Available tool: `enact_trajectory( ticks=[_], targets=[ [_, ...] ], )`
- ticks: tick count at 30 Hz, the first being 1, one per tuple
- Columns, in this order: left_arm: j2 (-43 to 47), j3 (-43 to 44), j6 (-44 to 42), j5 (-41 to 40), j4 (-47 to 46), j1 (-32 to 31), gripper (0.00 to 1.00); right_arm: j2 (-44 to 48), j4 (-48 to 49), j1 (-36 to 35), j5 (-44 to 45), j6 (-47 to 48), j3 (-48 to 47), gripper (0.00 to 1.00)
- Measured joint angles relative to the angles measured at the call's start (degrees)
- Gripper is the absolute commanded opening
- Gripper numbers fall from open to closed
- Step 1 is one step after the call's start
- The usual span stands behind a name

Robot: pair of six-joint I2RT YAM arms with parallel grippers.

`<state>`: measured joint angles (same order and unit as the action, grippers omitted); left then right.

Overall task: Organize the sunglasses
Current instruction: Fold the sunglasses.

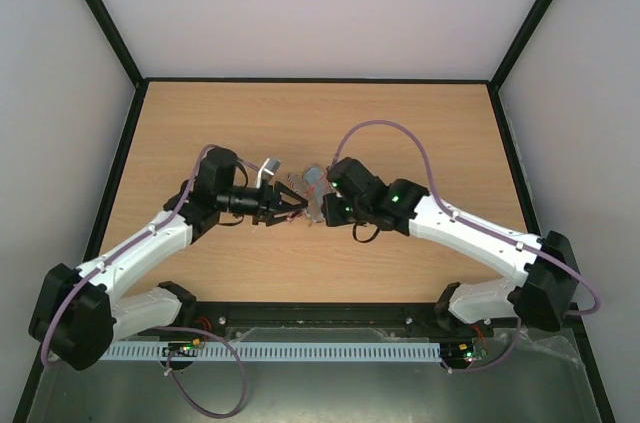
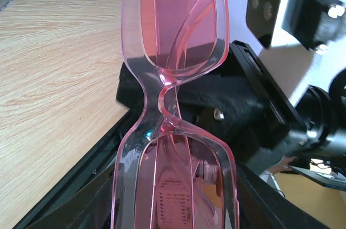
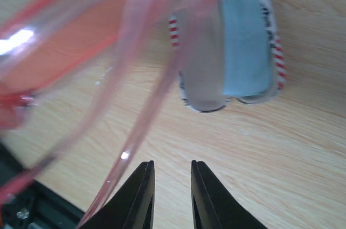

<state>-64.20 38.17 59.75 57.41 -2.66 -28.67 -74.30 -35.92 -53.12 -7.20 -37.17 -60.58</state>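
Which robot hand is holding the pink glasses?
The left gripper: the sunglasses sit clamped between its fingers. The right gripper has nothing in its narrow gap; one arm of the glasses only passes beside it.

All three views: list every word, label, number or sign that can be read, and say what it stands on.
None can be read.
Dark marks on the striped rim of the case: too blurred.
A dotted patch seen through the lower lens of the sunglasses: no letters legible.
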Motion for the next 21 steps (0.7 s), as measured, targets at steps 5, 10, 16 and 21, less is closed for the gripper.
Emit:
enact_trajectory(
  ticks=[5, 10, 16, 21],
  targets=[
    [-0.7, -1.1, 1.4, -0.9, -3.4, -1.7, 0.41, -2.8, 2.3, -2.6, -0.9, -2.3, -2.6, 0.22],
    [-0.9, -1.9, 3.0, -2.9, -6.1, -2.0, 0.41, -3.8, 2.6, -2.7, -0.9, -3.4, -2.8, 0.22],
    [-0.9, -1.9, 4.5, -3.5, -8.2, -2.3, 0.41, -2.4, 3.1, -2.7, -0.1, -3.8, -2.0, 0.33],
    [-0.8, -1.9, 5.9, -3.3, -10.9, -3.0, 0.41, 8.3, 4.4, -2.7, 1.9, -5.0, 3.5, 0.46]
  ],
)
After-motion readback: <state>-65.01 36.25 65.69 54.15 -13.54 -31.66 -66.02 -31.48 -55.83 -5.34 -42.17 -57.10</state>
